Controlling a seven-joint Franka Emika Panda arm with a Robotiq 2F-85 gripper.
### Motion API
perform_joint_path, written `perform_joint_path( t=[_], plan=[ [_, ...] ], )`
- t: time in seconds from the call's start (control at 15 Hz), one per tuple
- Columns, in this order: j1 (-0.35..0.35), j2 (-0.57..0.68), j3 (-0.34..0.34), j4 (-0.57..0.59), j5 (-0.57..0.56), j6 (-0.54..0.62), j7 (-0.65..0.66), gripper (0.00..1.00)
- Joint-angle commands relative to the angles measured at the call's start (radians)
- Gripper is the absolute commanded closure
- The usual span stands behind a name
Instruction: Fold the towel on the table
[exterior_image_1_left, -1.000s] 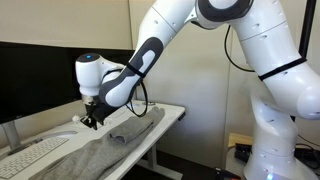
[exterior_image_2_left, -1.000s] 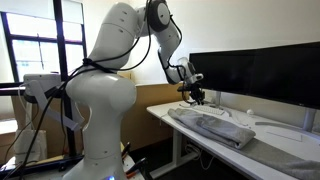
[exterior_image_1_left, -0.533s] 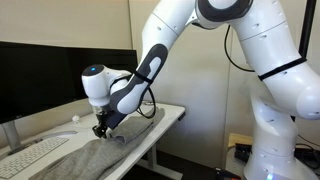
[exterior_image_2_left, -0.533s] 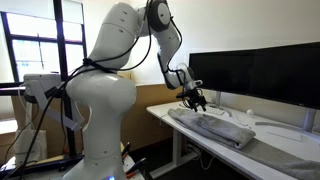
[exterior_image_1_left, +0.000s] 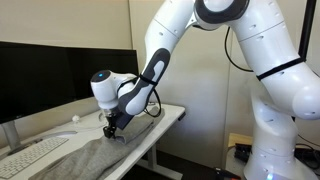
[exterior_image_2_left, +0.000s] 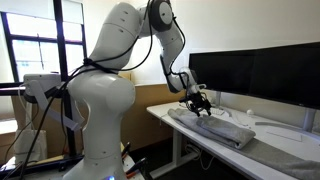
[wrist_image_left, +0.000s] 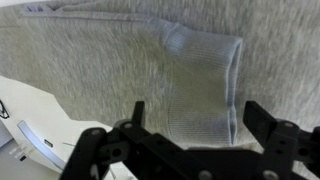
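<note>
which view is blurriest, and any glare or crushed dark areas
Wrist view: the gripper up close is soft and out of focus, while the towel weave beyond it is fairly sharp. In an exterior view, the window is bright and washed out. In an exterior view, the monitor reads flat black with no detail.
</note>
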Motion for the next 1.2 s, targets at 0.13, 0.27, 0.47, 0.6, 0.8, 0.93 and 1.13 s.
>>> perform_joint_path(
  t=[0.13,0.27,0.47,0.6,0.8,0.93,1.13],
  plan=[
    [-0.040,0.009,0.035,-0.012,-0.022,-0.011,-0.008,0.00],
    [-0.043,0.017,0.037,-0.011,-0.019,-0.011,-0.011,0.00],
    [-0.047,0.023,0.033,-0.016,-0.021,-0.010,-0.012,0.00],
    [-0.050,0.024,0.029,-0.017,-0.023,-0.011,-0.012,0.00],
    [-0.058,0.025,0.024,-0.017,-0.024,-0.013,-0.014,0.00],
    [-0.065,0.028,0.022,-0.011,-0.022,-0.019,-0.017,0.00],
    [-0.077,0.031,0.023,-0.004,-0.016,-0.028,-0.026,0.00]
  ],
)
